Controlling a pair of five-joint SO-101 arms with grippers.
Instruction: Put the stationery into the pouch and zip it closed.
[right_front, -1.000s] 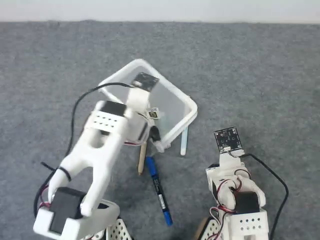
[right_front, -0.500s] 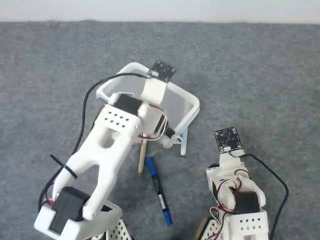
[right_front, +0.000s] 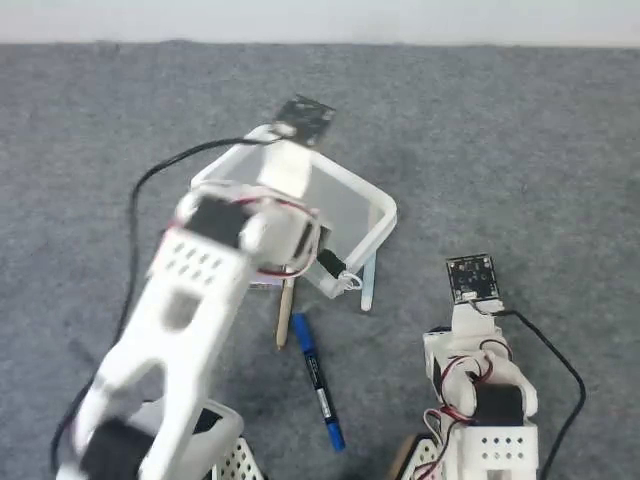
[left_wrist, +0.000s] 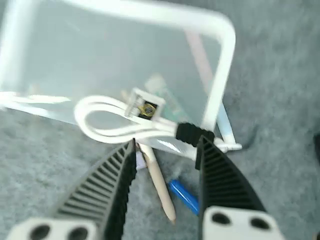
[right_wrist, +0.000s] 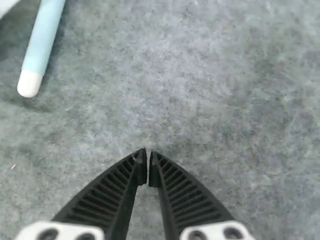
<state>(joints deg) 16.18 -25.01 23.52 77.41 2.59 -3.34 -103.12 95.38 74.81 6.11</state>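
— Where's the pouch?
— Just ahead of my left fingers. They're spread and gripping nothing, with its white cord beyond their tips. The marker, pencil and pen lie outside it. My right fingers are pressed together, empty.
— Risk?
— Closing on the cord could drag the pouch over the pencil. The marker's print is too small to read.

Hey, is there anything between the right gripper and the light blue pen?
Nothing visible. Bare carpet lies between the right gripper, which is shut, and the light blue pen. The pen's far end meets the rim of the pouch.
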